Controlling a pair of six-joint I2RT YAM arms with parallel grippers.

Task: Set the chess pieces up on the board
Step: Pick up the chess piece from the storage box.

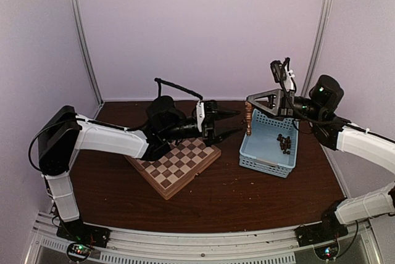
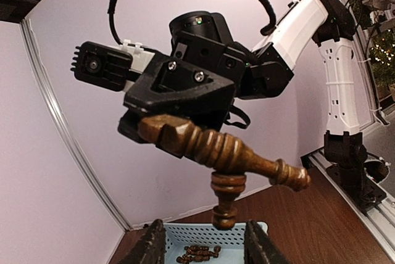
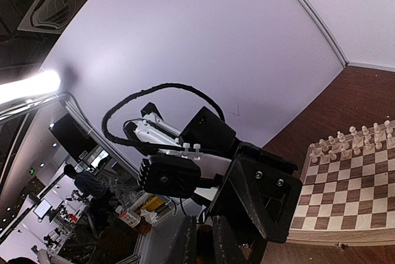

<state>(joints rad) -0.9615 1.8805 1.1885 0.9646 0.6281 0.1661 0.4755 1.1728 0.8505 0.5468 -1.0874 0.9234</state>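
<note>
well, the right gripper (image 2: 154,127) is clamped on one end of a dark brown piece (image 2: 210,147), held in the air over the far left corner of the light blue basket (image 1: 265,165). in the left wrist view the piece runs out from the jaws at a slant, with a shorter turned part hanging below its middle; whether that is one piece or two joined cannot be told.

the left gripper (image 1: 238,122) reaches in from the left at about the same height, its fingers (image 2: 151,247) standing apart with nothing between them, the tips just beside the held piece and not touching it. in its own wrist view the piece hangs above the gap between the two fingers.

more dark pieces (image 1: 284,144) lie loose in the right half of the basket. the board (image 1: 179,165) sits left of the basket on the brown table (image 1: 247,202), turned corner-on to the arms, with the left arm crossing over its far side. the right wrist view shows cream pieces (image 3: 352,144) standing in two rows along one edge of the board, the rest of its visible squares bare.
</note>
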